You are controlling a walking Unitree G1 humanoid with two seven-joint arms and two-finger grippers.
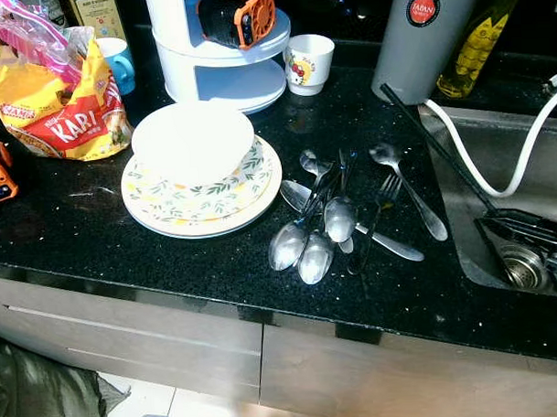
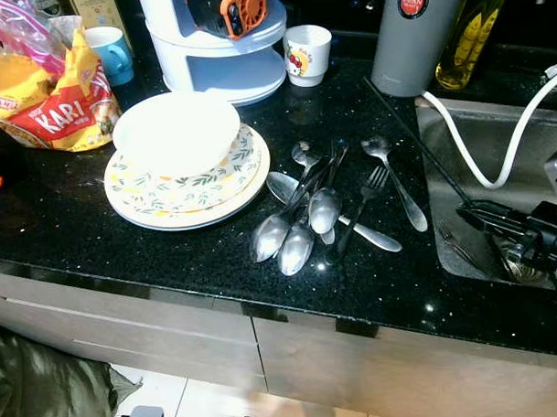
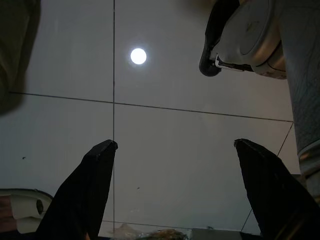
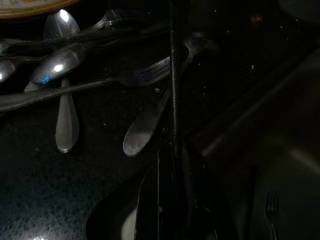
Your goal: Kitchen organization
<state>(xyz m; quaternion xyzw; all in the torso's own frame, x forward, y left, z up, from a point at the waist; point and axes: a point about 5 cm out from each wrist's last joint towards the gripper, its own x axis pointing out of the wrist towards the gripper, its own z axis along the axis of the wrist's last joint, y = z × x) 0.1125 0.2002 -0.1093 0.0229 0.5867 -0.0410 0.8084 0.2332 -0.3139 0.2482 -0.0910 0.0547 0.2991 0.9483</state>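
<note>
A pile of several steel spoons and forks (image 1: 338,216) lies on the black counter (image 1: 96,233), right of a stack of leaf-patterned plates (image 1: 260,193) that carries an upright white bowl (image 1: 192,141). Over the sink (image 1: 451,180) at the right, my right gripper (image 1: 499,224) is shut on a long thin black chopstick (image 1: 432,144). The chopstick slants up-left toward the grey flask (image 1: 419,39). In the right wrist view the chopstick (image 4: 173,75) runs from the fingers across a fork on the counter. My left gripper (image 3: 175,145) hangs open over floor tiles.
A white hose (image 1: 483,178) loops into the sink, where a fork (image 2: 458,248) lies. A yellow oil bottle (image 1: 479,41), white cup (image 1: 308,63), white tiered rack (image 1: 223,59), blue mug (image 1: 118,60) and snack bag (image 1: 60,111) line the back. Drawers sit below.
</note>
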